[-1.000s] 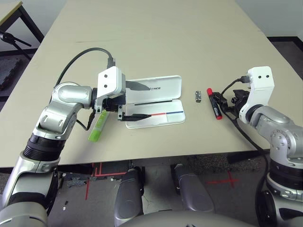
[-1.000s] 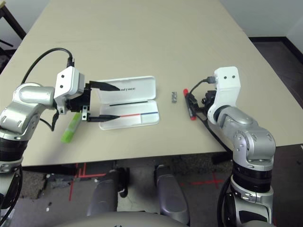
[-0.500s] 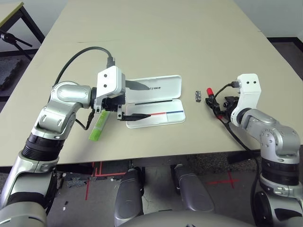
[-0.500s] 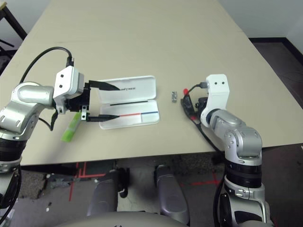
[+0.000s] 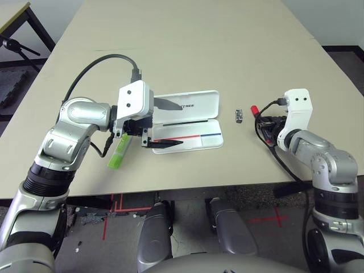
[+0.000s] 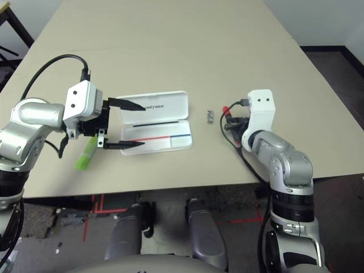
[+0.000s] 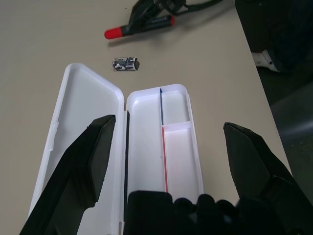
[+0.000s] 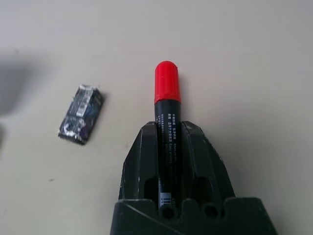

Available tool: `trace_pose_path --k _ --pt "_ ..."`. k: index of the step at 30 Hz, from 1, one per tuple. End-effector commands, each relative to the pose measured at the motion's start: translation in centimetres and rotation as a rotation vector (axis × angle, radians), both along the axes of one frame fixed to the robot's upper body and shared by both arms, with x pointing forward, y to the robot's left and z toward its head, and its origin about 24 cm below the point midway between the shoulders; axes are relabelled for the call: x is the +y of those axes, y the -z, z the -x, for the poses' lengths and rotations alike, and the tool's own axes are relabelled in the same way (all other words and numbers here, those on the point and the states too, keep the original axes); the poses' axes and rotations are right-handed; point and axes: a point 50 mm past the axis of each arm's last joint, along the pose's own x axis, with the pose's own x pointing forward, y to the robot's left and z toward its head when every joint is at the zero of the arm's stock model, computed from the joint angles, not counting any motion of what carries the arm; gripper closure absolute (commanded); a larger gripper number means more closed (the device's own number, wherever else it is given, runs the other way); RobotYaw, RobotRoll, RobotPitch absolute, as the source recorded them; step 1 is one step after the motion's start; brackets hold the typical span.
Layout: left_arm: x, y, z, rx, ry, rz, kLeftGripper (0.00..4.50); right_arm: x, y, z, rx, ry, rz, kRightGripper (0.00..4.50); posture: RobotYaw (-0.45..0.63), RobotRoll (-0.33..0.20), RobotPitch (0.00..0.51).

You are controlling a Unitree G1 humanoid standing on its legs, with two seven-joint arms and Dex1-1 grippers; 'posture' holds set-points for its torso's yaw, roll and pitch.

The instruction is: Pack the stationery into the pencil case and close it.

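Observation:
The white pencil case (image 5: pixel 190 105) lies open in the middle of the table, lid flat behind the tray with its red-and-blue stripe (image 7: pixel 164 147). My left gripper (image 5: pixel 179 122) hovers open over the case's left end. The lime-green highlighter (image 5: pixel 118 154) lies on the table left of the case, under my left wrist. The small black-and-silver clip (image 5: pixel 238 115) rests right of the case. My right gripper (image 8: pixel 168 129) is shut on the black barrel of the marker (image 8: pixel 167 88), whose red cap (image 5: pixel 256 108) points toward the back of the table, low over the table.
A black cable (image 5: pixel 284 162) trails from my right wrist across the table toward the front edge. The table's front edge (image 5: pixel 227 183) runs close below the case. Bare tabletop stretches behind the case and between the clip and case.
My right gripper has shut on the marker, which lay loose on the table a second ago, and the wrist has shifted inward. The left gripper stays open over the case.

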Motion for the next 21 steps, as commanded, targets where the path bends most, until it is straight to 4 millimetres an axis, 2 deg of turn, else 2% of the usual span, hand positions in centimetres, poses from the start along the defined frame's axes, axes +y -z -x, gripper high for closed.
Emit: trace_pose_path --k 1,6,12,17,21 --pt "0.3 -0.1 0.3 -0.007 -0.006 -0.010 0.00 0.0 -0.8 -0.3 -0.031 -0.065 0.028 4.07 -0.22 0.000 0.176" --pt "0.8 -0.1 0.4 -0.007 -0.033 -0.015 0.00 -0.7 -3.1 -0.7 -0.074 -0.199 0.120 4.07 -0.21 0.000 0.172" --pt "1.4 0.1 0.6 -0.008 -0.071 -0.024 0.00 -0.4 -5.5 -0.5 -0.094 -0.471 0.261 4.07 -0.19 0.000 0.172" --pt "2.0 0.3 0.9 -0.002 -0.101 -0.035 0.00 1.7 -6.7 0.1 -0.086 -0.754 0.334 4.07 -0.17 0.000 0.176" --pt "2.2 0.4 1.1 -0.003 -0.124 -0.030 0.00 3.5 -7.0 0.1 -0.103 -0.890 0.340 4.07 -0.14 0.000 0.177"
